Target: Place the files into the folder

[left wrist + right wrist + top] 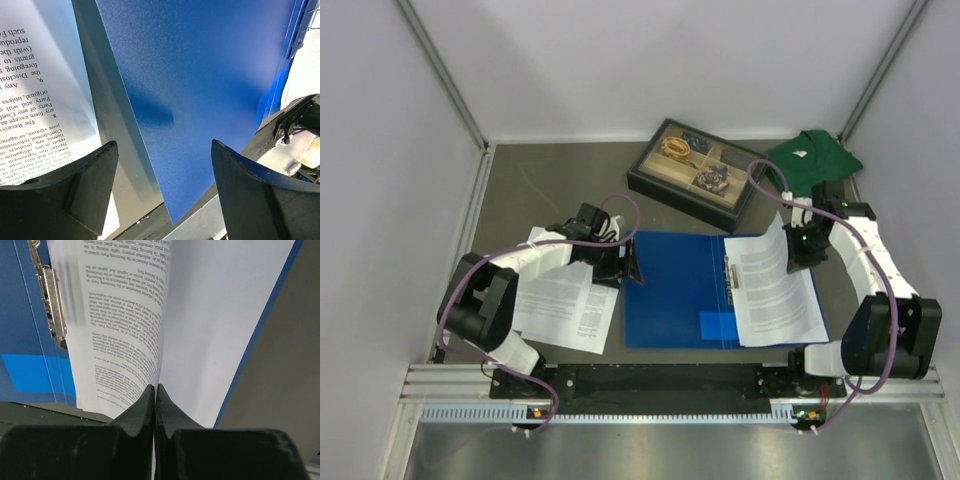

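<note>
My right pincer clamps the files' lifted edge inside the open folder; my left pincer gapes over its left cover edge.

Contract-style print on two sheets

In the left wrist view, the flat white paper sheet with black print lies upside down to the camera. It shows clause numbers "8." and "9." and fragments such as "Party and will", "Confidential", "original, unless", "foregoing" and "grants to". In the right wrist view, the curled white paper sheet with black print carries dense paragraphs too small and blurred to read. From above, neither sheet is legible.
</note>
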{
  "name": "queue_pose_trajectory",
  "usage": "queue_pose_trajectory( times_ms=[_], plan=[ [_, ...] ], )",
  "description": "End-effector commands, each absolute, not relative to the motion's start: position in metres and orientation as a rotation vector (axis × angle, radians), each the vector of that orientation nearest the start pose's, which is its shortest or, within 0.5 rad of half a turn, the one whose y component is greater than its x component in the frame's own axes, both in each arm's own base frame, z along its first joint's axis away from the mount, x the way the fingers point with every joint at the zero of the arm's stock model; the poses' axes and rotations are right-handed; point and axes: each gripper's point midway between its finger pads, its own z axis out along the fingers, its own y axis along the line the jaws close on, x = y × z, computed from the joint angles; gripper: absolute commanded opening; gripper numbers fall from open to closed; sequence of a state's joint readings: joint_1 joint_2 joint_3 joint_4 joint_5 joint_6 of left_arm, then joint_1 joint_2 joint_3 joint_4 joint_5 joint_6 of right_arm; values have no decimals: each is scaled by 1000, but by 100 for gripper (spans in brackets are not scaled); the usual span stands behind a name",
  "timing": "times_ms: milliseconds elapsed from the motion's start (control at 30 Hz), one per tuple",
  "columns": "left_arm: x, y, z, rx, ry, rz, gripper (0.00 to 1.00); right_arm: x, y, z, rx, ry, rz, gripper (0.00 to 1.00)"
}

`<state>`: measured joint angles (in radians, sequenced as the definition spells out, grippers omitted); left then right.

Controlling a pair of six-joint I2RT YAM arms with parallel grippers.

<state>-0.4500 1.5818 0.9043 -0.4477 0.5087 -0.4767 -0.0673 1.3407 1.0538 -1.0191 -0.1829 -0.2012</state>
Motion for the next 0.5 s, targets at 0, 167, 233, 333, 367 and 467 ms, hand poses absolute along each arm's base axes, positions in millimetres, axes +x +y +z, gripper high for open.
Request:
queue_pose_trajectory(
  times_ms=[0,167,233,333,367,467],
  plan=[
    [248,-238,71,167,2768,-976,79,244,6,107,-185,2859,187,0],
    [248,-239,70,168,2771,-977,79,247,11,100,-199,2856,215,0],
    [249,-239,71,170,2772,-976,79,246,12,98,-202,2857,220,0],
    [249,-239,71,174,2773,-977,79,247,15,94,-203,2849,247,0],
    [250,-239,70,174,2773,-975,79,249,15,92,-202,2843,248,0],
    [250,-240,70,174,2776,-978,79,248,16,87,-192,2866,258,0]
  ],
)
